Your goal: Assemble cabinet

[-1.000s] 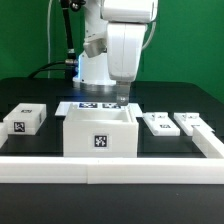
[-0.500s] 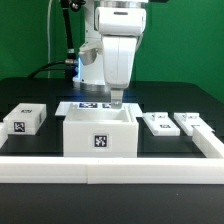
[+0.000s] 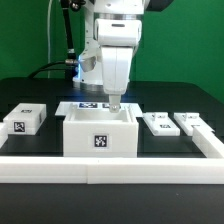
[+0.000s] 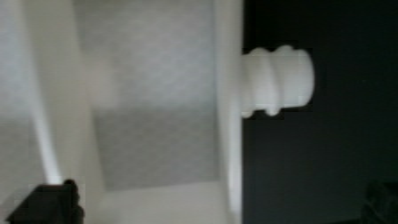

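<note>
Surface: black tabletop (image 3: 30, 95) before a green backdrop
Gripper: our two-finger gripper (image 3: 115, 101) hangs fingers-down; the fingers are parted, and we see nothing in them
Cabinet: large white square plastic box (image 3: 98, 133), open-topped, its rear wall just below the fingertips
Panels: small flat white tagged panels (image 3: 158, 123) lie loose beside the box, below the gripper toward the exterior view's right
Progress: we judge it early, with the box standing and every visible panel left to fit

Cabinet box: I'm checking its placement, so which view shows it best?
The exterior view: the whole cabinet box shows, open top included. The wrist view catches only a blurred close-up of the box's inside and white walls with a round knob.
</note>
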Tool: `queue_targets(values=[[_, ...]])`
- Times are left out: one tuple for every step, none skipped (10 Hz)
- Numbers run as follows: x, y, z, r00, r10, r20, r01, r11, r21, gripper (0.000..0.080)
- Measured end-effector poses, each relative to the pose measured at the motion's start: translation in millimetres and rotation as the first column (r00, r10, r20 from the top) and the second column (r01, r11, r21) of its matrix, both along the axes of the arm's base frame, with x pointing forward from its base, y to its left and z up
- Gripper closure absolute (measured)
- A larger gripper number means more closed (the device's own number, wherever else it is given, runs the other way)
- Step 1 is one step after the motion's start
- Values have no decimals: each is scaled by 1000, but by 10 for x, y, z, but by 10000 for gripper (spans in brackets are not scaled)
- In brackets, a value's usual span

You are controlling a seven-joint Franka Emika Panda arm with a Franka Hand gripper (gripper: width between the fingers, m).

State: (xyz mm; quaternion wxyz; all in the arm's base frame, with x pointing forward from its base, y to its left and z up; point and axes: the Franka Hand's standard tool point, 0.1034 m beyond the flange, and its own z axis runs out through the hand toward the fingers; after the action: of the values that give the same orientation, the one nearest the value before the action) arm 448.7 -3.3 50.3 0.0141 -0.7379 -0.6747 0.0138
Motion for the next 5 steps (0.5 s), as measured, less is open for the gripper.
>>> queue_targets(values=[[-69, -25, -38, 1000, -5, -10, 5, 1000, 1, 1], [-108, -34, -66, 1000, -8, -14, 8, 1000, 1, 1], [-164, -26, -111, 1000, -9, -20, 9, 1000, 3, 1], [-166, -6, -165, 1000, -11, -18, 11, 1000, 6, 1], [-158, 29, -222, 1000, -22, -20, 22, 1000, 9, 1]])
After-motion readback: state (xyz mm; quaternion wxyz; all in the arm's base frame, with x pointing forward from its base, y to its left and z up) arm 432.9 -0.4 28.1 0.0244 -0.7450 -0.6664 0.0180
